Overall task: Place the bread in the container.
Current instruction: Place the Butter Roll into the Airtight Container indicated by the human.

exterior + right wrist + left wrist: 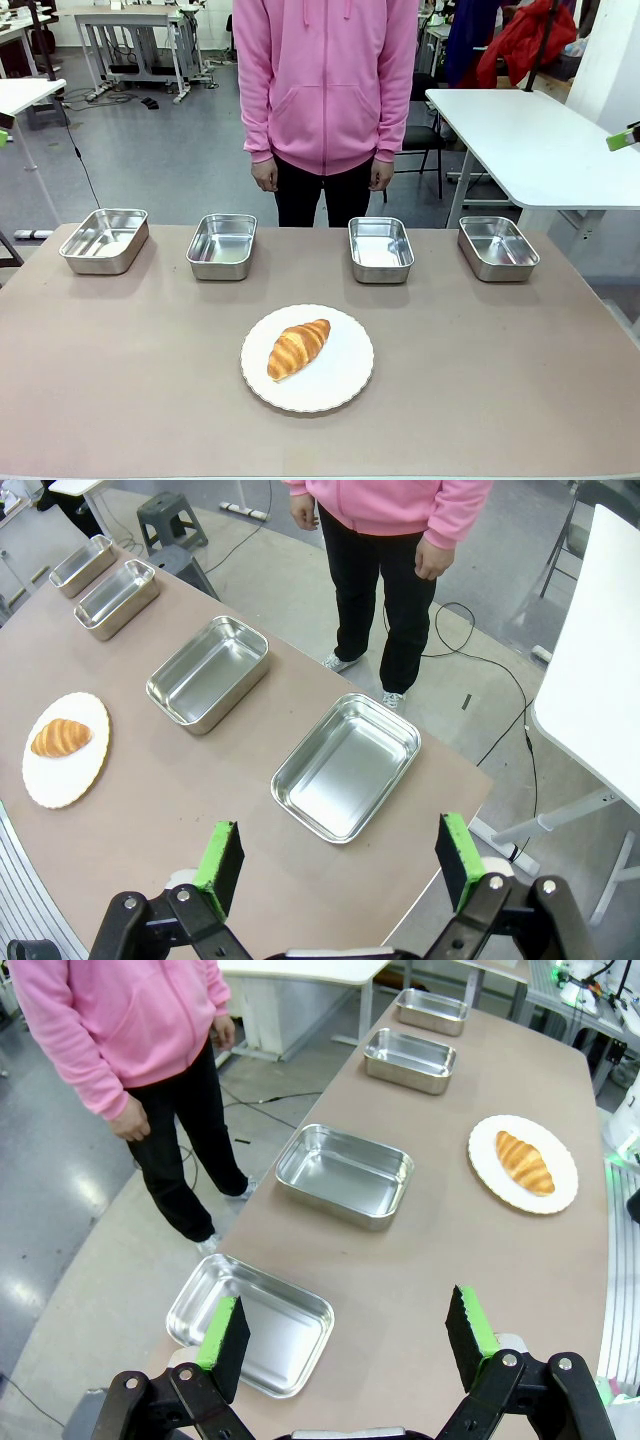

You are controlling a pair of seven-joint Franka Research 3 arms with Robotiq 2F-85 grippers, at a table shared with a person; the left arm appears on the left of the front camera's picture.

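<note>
Fingers (pixel 222 1345) of the left gripper (pixel 345 1312) stand spread wide and empty above the tabletop's (pixel 120 380) far left corner. The right gripper (pixel 336 830) hangs equally released and empty above the far right corner.

The bread (pixel 298 348), a golden croissant, lies aslant on a white plate (pixel 345 378) midway along the near edge. A row of 4 steel containers lines the far edge, from the left-corner container (pixel 100 262) to the right-corner container (pixel 497 270). All 4 are empty, and nothing shows which is meant. A person (pixel 325 90) in pink waits behind them, hands down.

The pastry looks light, soft and flaky, so a hard squeeze would likely crush it. The thick ridged middle, taken across its width, seems the safest hold. The pale tapered ends look liable to snap, and the smooth plate may let it slide.
</note>
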